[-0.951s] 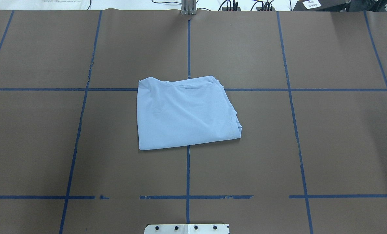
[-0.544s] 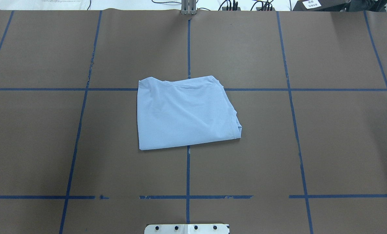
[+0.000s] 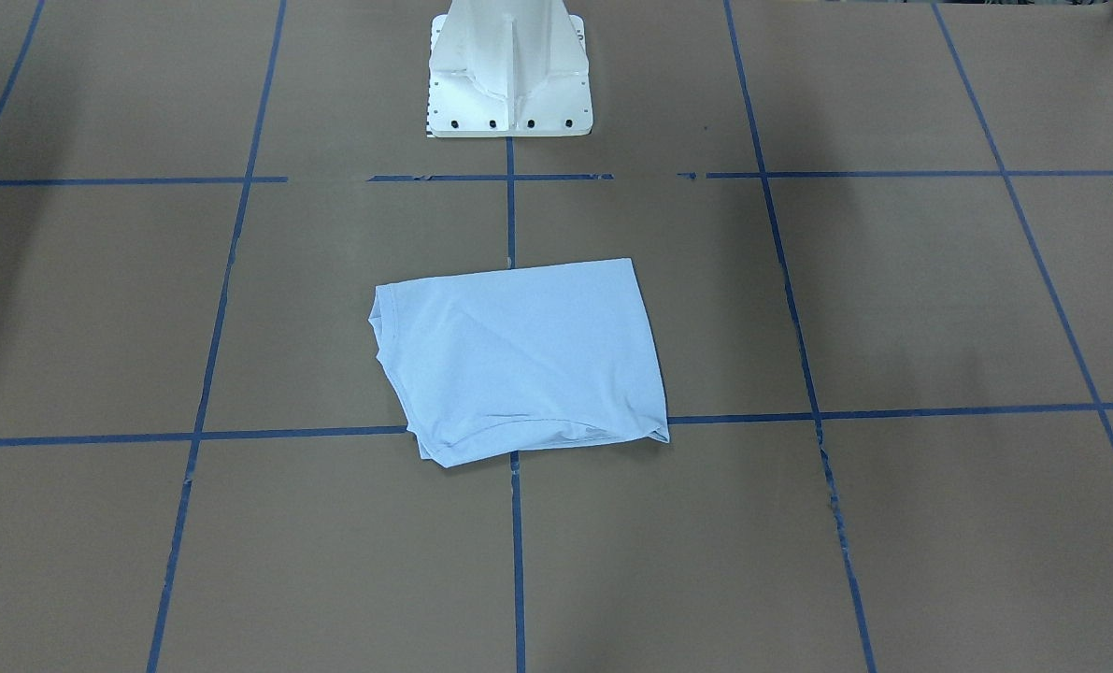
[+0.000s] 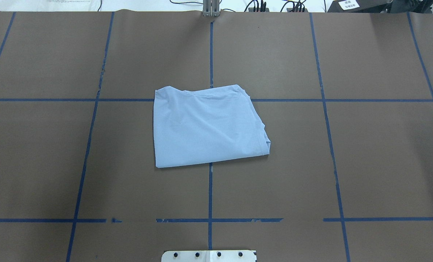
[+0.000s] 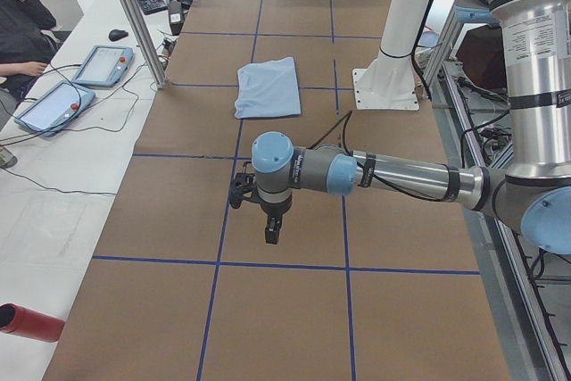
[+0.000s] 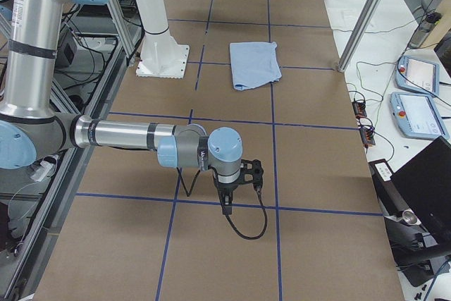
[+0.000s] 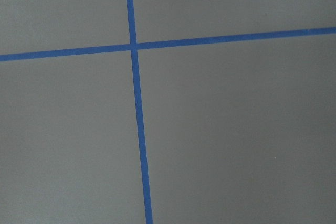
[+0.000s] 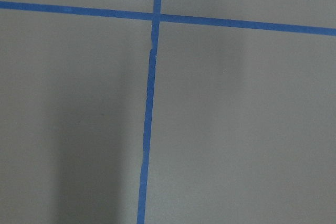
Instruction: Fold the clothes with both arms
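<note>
The clothes, a light blue T-shirt (image 4: 207, 127), lie folded into a rough rectangle at the middle of the brown table (image 4: 376, 153), also seen in the front view (image 3: 519, 360) and both side views (image 5: 268, 88) (image 6: 255, 63). Neither arm is near it. The left gripper (image 5: 270, 231) hangs pointing down over bare table, far from the shirt toward the table's left end. The right gripper (image 6: 227, 204) hangs likewise toward the right end. I cannot tell whether either is open or shut. Both wrist views show only brown table and blue tape lines.
The white pedestal base (image 3: 509, 65) stands at the robot's side of the table. Control tablets (image 5: 103, 66) (image 6: 419, 75) and cables lie on the white side benches. A seated person (image 5: 18, 33) is at the far left bench. Aluminium posts (image 5: 134, 15) (image 6: 366, 19) rise at the table's edge.
</note>
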{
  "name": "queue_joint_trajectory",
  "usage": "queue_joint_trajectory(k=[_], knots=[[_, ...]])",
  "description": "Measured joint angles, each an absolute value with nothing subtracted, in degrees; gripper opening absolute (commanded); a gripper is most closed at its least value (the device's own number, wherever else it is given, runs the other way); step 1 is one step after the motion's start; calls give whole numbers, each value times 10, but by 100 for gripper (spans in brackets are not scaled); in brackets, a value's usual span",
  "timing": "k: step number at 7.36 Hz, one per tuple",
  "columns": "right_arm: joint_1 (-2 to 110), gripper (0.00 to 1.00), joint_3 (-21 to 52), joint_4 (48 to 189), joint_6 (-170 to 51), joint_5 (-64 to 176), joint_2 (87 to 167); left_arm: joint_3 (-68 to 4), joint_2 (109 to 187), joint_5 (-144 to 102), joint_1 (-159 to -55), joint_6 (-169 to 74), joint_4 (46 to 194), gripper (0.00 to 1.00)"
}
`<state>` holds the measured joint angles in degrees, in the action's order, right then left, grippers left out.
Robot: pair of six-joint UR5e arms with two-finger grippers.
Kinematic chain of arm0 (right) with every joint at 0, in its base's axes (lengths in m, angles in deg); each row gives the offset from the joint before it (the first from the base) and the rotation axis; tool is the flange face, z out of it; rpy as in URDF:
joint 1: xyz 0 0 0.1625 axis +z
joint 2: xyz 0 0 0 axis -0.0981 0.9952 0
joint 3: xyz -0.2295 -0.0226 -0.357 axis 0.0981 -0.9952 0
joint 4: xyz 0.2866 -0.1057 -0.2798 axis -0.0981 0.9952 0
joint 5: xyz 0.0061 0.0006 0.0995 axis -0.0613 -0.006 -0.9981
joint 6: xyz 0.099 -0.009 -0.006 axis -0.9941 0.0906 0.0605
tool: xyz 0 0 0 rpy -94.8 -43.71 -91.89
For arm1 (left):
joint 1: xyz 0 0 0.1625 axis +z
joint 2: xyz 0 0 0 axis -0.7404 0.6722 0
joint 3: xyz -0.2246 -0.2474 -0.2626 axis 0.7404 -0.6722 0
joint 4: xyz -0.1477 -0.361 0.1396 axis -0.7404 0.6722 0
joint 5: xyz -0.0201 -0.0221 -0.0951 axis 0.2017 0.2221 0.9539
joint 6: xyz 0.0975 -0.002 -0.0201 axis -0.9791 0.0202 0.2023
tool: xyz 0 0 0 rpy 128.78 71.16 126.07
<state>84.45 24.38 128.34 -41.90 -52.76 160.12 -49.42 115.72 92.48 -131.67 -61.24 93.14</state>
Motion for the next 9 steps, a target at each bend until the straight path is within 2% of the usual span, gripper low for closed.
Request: queue_joint_trajectory(k=[3,9], knots=[[843,100,244,1282,-425,-527,1601,-505,1122,924,-1343,-627,930,100],[843,100,246,1279,-420,-528,1601,-528,1115,926,-1348,-625,935,100]])
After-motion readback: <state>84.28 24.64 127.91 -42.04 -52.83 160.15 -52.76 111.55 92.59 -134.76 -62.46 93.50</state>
